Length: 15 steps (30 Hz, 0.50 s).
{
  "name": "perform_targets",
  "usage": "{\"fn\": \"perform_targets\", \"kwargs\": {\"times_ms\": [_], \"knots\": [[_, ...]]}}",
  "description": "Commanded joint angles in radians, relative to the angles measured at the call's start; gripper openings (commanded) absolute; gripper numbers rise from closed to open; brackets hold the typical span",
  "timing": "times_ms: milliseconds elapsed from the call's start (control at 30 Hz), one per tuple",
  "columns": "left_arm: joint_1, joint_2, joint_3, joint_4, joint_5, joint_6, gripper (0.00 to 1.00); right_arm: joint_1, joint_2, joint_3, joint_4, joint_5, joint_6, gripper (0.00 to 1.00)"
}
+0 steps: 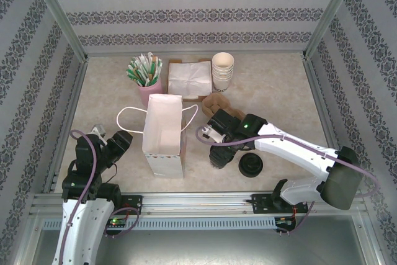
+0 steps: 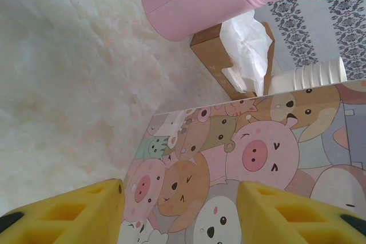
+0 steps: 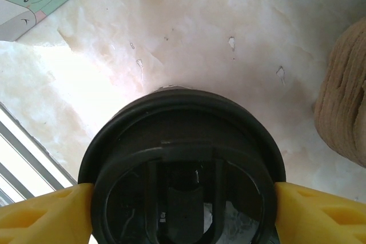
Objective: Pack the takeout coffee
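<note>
**Lower left, overhead view.** The left gripper (image 1: 119,142) stands just left of the paper bag (image 1: 166,164), apart from it. In the left wrist view its yellow fingers (image 2: 68,215) are spread and unclenched, and the bag's cartoon-animal print shows through the gap.

**Lower centre.** The takeout coffee (image 3: 183,141) stands upright on the marbled table (image 1: 279,91), right of the bag. The right gripper (image 3: 183,191) hangs over it, with one finger showing at each side of its lid. The lid hides the contact, so it cannot be told whether the fingers press on the cup. A loose black lid (image 1: 250,166) lies just right of the cup.

**Centre.** The bag stands upright with its mouth open.

**Upper centre, left to right.** A pink holder (image 1: 151,94) of green-and-white packets, a box of white napkins (image 1: 189,77) and a stack of cream cups (image 1: 223,69), with a brown pulp carrier (image 1: 217,100) in front.
</note>
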State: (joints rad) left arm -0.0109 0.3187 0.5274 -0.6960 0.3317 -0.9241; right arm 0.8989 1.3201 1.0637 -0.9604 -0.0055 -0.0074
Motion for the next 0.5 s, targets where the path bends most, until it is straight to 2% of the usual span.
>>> {"fn": "perform_targets", "kwargs": {"times_ms": [0, 333, 467], "knots": [[0.014, -0.011, 0.002, -0.013, -0.015, 0.019, 0.55, -0.001, -0.030, 0.000, -0.008, 0.017, 0.003, 0.81], [0.014, -0.009, 0.003, -0.012, -0.016, 0.021, 0.55, 0.000, -0.023, 0.045, -0.031, 0.030, 0.092, 0.82], [0.014, -0.009, 0.003, -0.011, -0.020, 0.021, 0.55, 0.000, -0.053, 0.082, -0.045, 0.076, 0.190, 0.83]]}}
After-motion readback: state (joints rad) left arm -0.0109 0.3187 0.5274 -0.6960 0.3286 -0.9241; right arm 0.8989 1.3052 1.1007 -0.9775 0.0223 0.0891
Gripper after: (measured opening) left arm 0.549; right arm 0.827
